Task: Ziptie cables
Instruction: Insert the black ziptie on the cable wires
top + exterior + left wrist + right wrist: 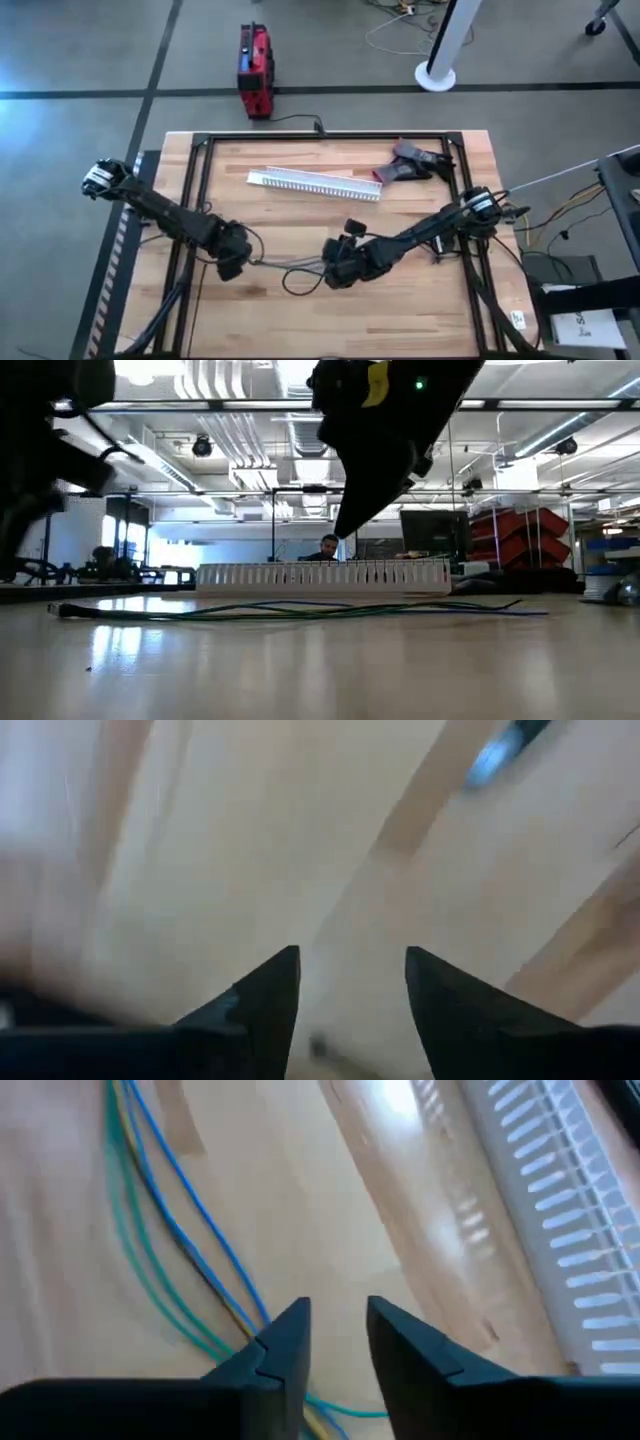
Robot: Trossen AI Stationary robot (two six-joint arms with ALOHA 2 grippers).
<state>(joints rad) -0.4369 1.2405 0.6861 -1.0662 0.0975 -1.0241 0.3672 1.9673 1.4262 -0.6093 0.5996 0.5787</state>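
The task looks barely begun: the cables [290, 263] lie loose along the front of the bench [420, 310], unbound, and I see no ziptie anywhere. The left claw [350, 982] hovers released at their left end; the right claw [338, 1335], also released and empty, hangs just over the wires' right end. The white slotted channel [315, 183] behind appears to hold nothing.
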